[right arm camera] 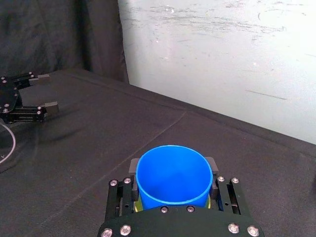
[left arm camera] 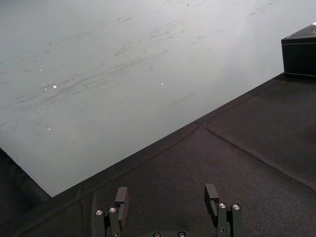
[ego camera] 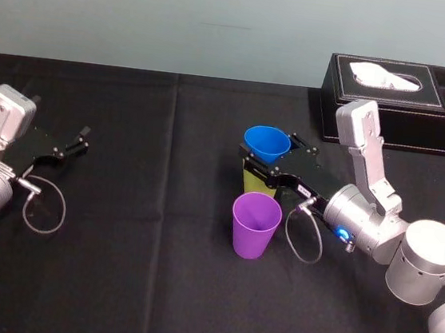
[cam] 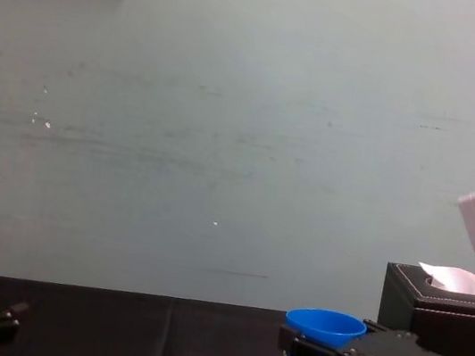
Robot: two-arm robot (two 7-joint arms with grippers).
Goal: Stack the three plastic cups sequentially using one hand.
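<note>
- Right gripper (right arm camera: 173, 167), pinched on blue cup (ego camera: 266, 142) above lime cup (ego camera: 251, 179), blue base nested inside.
- Purple cup (ego camera: 255, 225) upright just beside, nearer the robot.
- Left gripper (ego camera: 77, 140) spread, parked far left.
- Risk: wedged blue cup lifting lime cup on withdrawal; low sweep toppling the purple one.

The head view looks down on the table (ego camera: 113, 283), the chest view level across it. Both wrist views sit low, facing the wall (left arm camera: 98, 74). Head, chest and right wrist share the blue cup (right arm camera: 173, 173).

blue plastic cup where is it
Head view, right of centre: blue plastic cup nested in lime plastic cup, held by the right claw, behind the purple plastic cup.
</note>
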